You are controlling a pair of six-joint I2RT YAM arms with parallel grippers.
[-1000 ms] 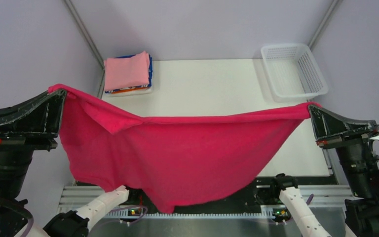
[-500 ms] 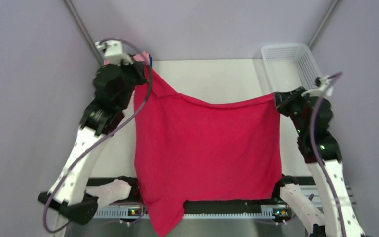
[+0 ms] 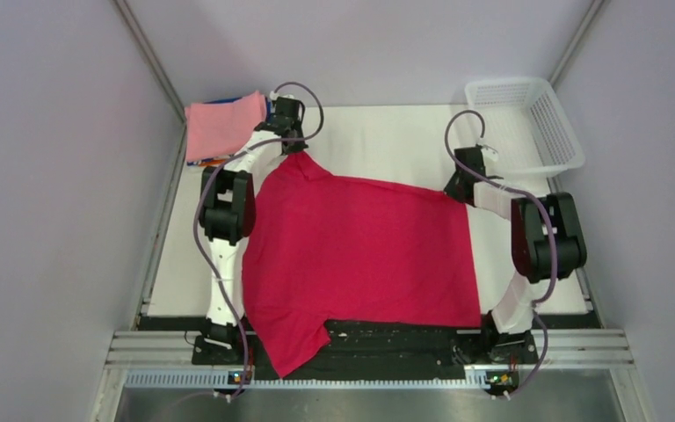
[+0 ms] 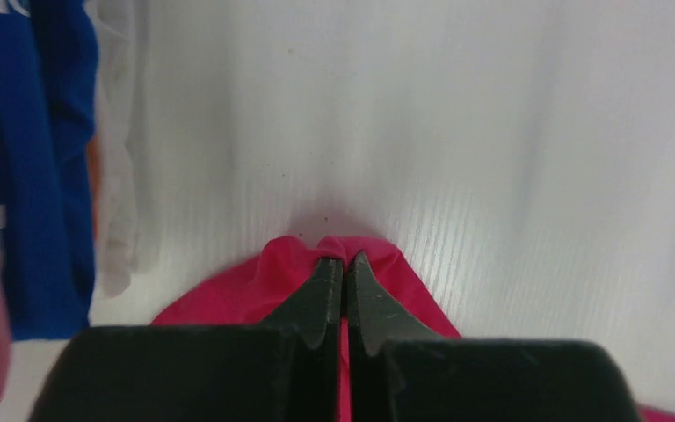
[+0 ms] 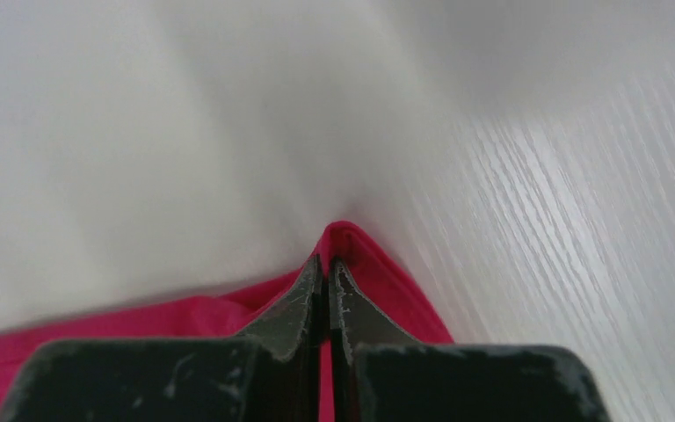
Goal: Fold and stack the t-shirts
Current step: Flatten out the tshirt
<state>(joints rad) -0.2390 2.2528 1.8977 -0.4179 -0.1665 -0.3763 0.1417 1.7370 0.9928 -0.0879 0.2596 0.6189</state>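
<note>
- The crimson t-shirt (image 3: pixel 360 246) is looking like soft, matt cloth.
- The bench (image 3: pixel 387 141) is showing smooth white with fine wood-like grain.
- The basket (image 3: pixel 555 132) is looking like white plastic mesh.
- The left end effector (image 4: pixel 344 260) is showing scratched matt black.

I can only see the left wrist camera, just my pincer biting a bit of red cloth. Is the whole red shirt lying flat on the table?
Observer: Mostly. The crimson-red cloth t-shirt is spread over the white table, but its near edge drapes onto the black base plate.
Operator: What's the other arm doing?
Observer: The right pincer is shut on the shirt's far right corner, while your left pincer pinches the far left one.
Operator: Where's the pile?
Observer: The stack of folded t-shirts, light pink on top, sits in the far left corner.
</note>
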